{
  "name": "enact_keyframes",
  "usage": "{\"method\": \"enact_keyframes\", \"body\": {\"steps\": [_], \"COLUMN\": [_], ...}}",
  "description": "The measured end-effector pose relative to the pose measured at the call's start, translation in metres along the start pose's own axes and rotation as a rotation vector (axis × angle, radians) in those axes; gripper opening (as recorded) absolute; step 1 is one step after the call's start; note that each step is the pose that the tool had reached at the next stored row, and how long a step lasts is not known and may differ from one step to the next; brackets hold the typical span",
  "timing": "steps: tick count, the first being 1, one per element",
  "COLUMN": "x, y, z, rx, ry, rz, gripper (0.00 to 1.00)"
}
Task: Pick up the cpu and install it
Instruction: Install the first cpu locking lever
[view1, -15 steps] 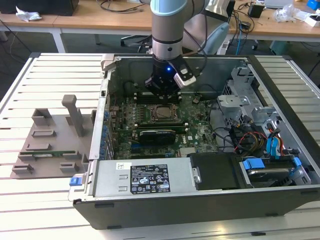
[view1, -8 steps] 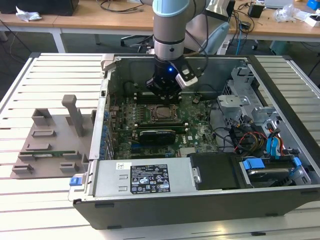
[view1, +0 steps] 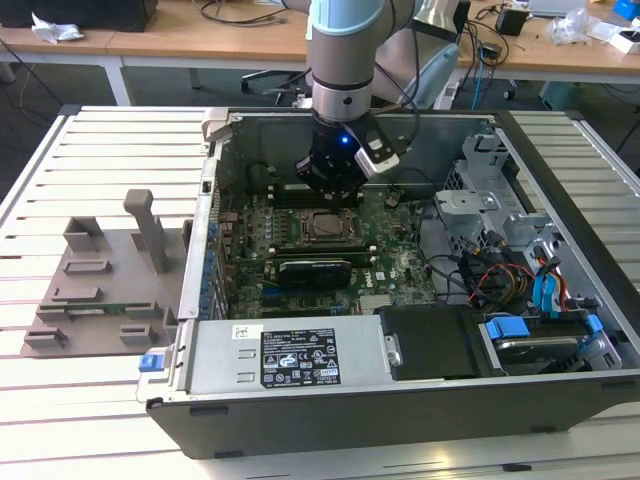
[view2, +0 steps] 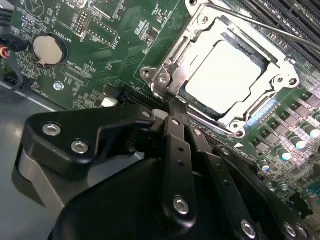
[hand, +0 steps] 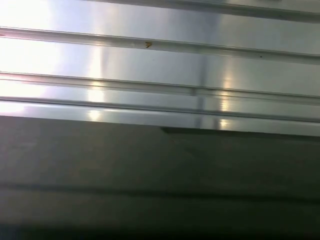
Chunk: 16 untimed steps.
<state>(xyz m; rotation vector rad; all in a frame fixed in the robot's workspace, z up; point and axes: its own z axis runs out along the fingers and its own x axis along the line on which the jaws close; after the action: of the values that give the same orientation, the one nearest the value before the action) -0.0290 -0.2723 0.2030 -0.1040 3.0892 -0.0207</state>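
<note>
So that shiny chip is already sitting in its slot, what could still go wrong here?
The cpu lies in the socket frame, and the gripper sits right at the frame's corner. A sideways nudge there might shift the chip or scrape the motherboard. The thin latch wire crosses above the frame and could snag if the arm swings that way.

The cpu (view2: 222, 77) is a flat square chip with a pale silvery top plate, lying level inside the metal socket frame (view2: 280, 80) on the green motherboard (view2: 100, 45). In the second wrist view the frame's rails border it at 1, 4, 7 and 10 o'clock. In the exterior view it shows as a small grey square (view1: 325, 227) amid the open computer case (view1: 400, 400).
</note>
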Motion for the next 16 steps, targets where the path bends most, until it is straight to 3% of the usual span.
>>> {"method": "enact_keyframes", "body": {"steps": [4, 8, 16], "x": [-0.0003, -0.0005, -0.0004], "y": [-0.0004, -0.0009, -0.0031], "z": [-0.0102, -0.0141, -0.0168], "rx": [0.0116, 0.0213, 0.0228], "ry": [0.0021, 0.0027, 0.0029], "rz": [-0.001, -0.002, -0.002], "gripper": [0.11, 0.11, 0.11]}}
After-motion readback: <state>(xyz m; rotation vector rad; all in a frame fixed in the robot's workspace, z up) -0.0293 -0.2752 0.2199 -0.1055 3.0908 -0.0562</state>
